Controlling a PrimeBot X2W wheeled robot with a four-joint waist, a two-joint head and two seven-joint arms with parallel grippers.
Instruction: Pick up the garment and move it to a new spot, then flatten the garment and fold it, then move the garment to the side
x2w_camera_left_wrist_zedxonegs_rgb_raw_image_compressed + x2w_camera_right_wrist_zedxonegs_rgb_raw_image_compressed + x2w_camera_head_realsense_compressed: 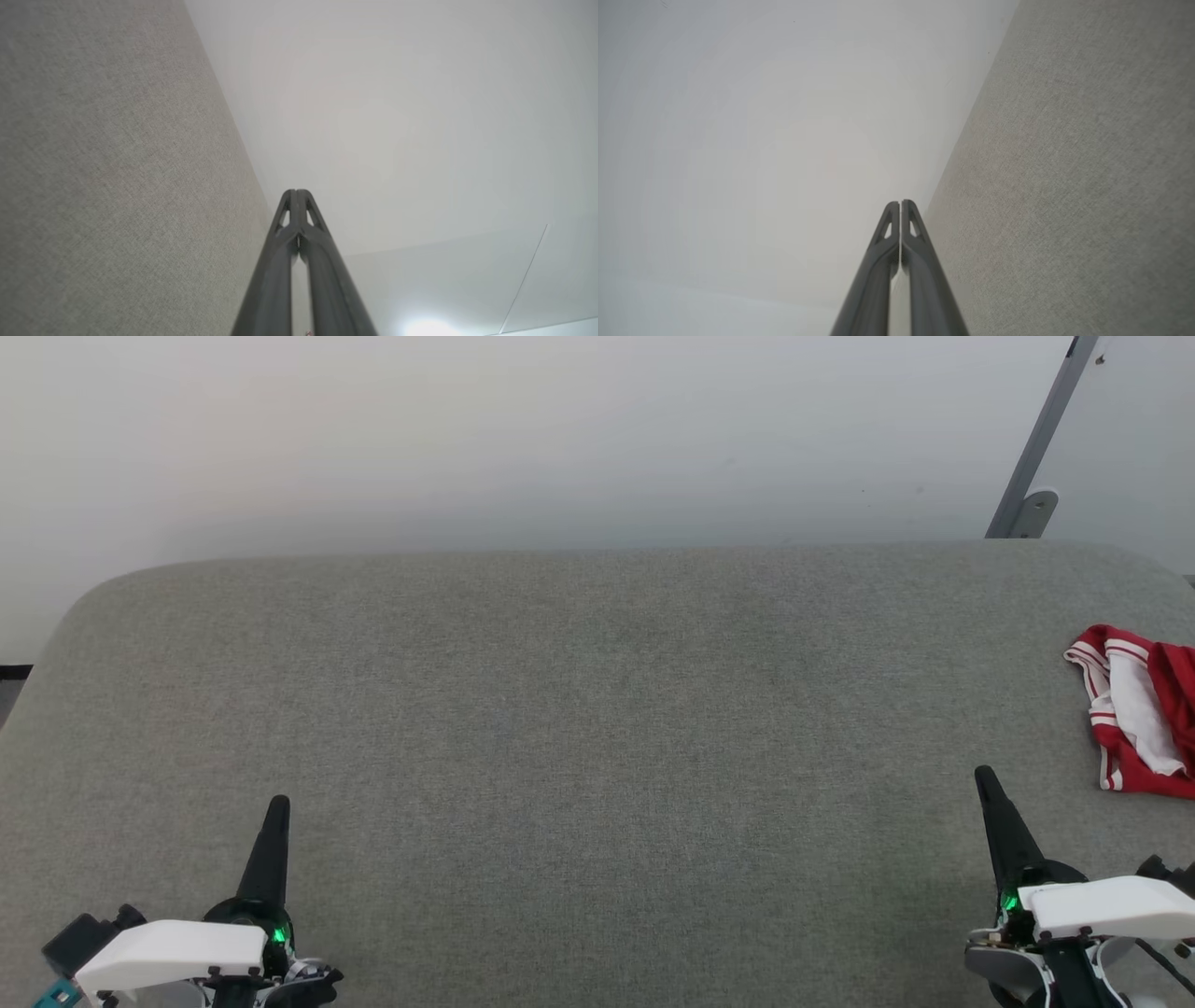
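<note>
Grey table (597,709) holds the crumpled garment (1134,709) far right; left fingers (270,854) and right fingers (1003,831) pressed together

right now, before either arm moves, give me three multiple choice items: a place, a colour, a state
1. Where on the grey padded table is the red jersey? A left edge B middle C right edge
2. Which colour joins red on it? A white B blue C green
3. How are the left gripper and right gripper? A both open B both shut C one holding the jersey
1 C: it lies crumpled at the head view's right border. 2 A: white cloth and stripes show. 3 B: each pair of fingers meets at the tips, clear of the jersey.
</note>
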